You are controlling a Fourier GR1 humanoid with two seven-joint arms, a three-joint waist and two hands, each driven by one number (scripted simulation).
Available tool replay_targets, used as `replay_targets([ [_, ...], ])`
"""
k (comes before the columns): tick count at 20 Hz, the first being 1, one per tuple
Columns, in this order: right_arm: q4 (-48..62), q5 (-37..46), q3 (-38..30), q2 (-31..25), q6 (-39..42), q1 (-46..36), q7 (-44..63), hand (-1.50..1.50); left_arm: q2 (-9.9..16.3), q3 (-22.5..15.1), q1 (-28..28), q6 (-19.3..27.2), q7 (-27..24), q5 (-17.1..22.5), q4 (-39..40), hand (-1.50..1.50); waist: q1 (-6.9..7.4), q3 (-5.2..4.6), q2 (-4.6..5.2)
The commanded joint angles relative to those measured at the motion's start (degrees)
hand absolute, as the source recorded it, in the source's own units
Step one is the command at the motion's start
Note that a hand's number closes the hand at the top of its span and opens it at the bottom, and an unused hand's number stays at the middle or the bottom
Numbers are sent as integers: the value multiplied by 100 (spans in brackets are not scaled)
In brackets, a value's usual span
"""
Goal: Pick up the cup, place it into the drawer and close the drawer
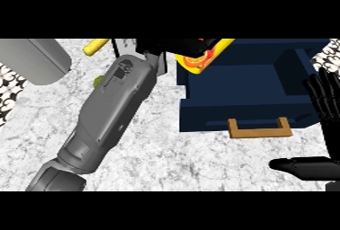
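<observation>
My left forearm runs from the lower left up to the top centre. There my left hand [161, 45] is curled round the cup [198, 59], which is yellow with an orange and red pattern and lies tilted. The cup hangs over the back left corner of the open navy drawer [239, 110]. Much of the cup is hidden by the hand. The drawer's wooden handle [260, 129] points toward me. At the right edge my right hand [323, 99] stays open with its fingers up, beside the drawer's right wall, its thumb low near the front.
A grey rounded object [33, 58] sits at the top left of the marbled counter [179, 157]. A yellow stick-like item [96, 45] lies behind my left forearm, and a small green thing [98, 81] peeks out at the forearm's left side.
</observation>
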Motion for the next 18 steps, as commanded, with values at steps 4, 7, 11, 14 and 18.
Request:
replay_targets([
  [4, -383, 4, 72, -10, -90, -140, 474, -150, -2, -802, -363, 452, -273, 793, 906, 150, -58, -2, 2],
  [7, 98, -19, -82, -43, 63, -20, -98, -150, -2, -931, -712, 378, -195, 939, 1329, 150, -71, 1, 15],
  [11, 355, 77, -11, -24, -21, -388, -60, -150, -2, -1375, -662, 463, -668, 1342, 1761, 150, -153, 2, 56],
  [14, 235, 3, 88, -29, 76, -414, 42, -150, -2, -2188, -586, 1047, -386, 1670, 1521, 150, -266, 4, 50],
  [18, 576, 148, -22, -46, -72, -674, -95, -150, -2, -2342, -904, 876, -54, 1499, 2049, 150, -172, 5, 75],
])
